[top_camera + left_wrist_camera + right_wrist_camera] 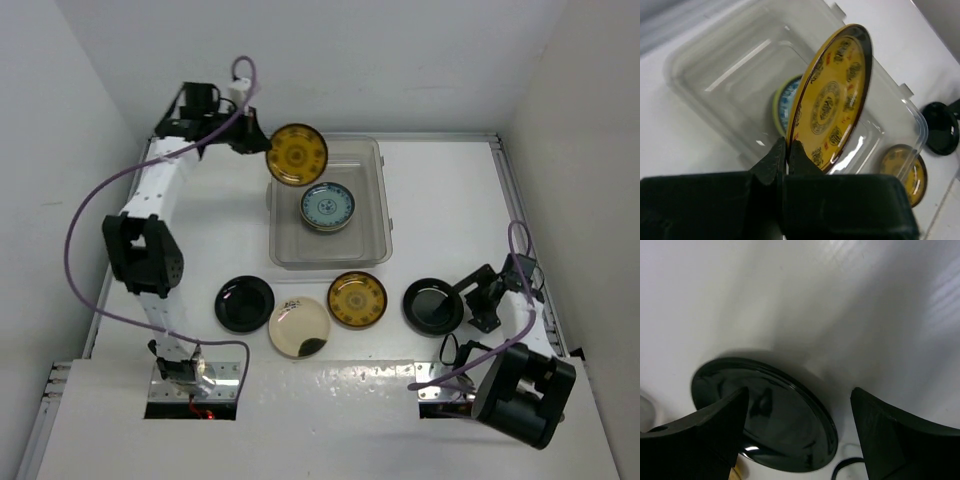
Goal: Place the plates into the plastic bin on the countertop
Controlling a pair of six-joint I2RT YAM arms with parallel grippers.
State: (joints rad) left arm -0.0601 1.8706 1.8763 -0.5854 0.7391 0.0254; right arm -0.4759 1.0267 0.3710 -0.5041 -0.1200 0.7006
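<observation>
**Status: yellow-brown patterned round plate [297, 154] tilted over clear rectangular plastic bin [352, 245]**

Left gripper [786, 150] is clenched on the plate's rim. The plate extends from the fingers [772, 160] toward the right edge, over the bin's far-left corner. The wrist view shows the pinch. Right gripper [797, 400], released, straddles a glossy black round plate [785, 435] near the right edge.
</observation>
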